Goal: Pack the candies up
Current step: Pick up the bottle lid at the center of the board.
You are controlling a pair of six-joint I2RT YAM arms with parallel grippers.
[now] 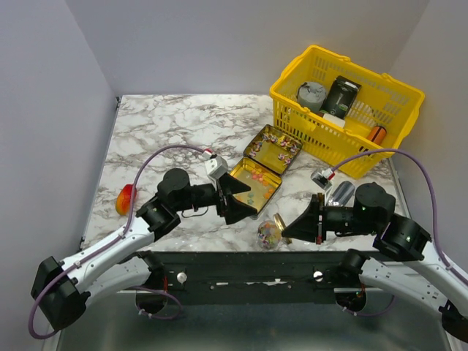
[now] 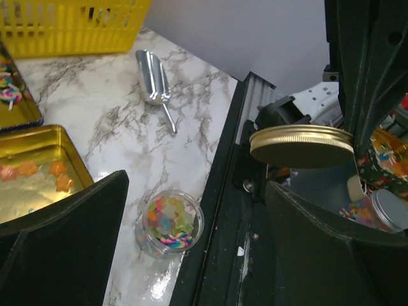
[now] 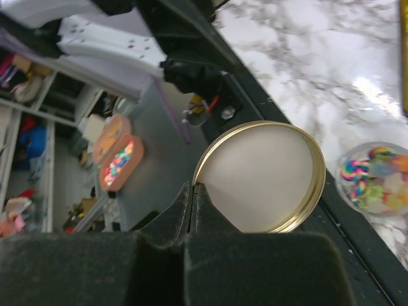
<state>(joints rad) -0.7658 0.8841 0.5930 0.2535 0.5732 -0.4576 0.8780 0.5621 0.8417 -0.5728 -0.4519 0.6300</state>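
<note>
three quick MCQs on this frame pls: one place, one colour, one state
1. The candy jar stands:
A in the basket
B on the table near its front edge
C on the lid
2. The basket is:
A yellow
B blue
C white
3. The right gripper is:
A open
B shut on the jar
C shut on the lid
Key: B, the jar stands on the marble by the edge; A, the mesh walls are yellow; C, its jaws pinch the gold lid's rim.
</note>
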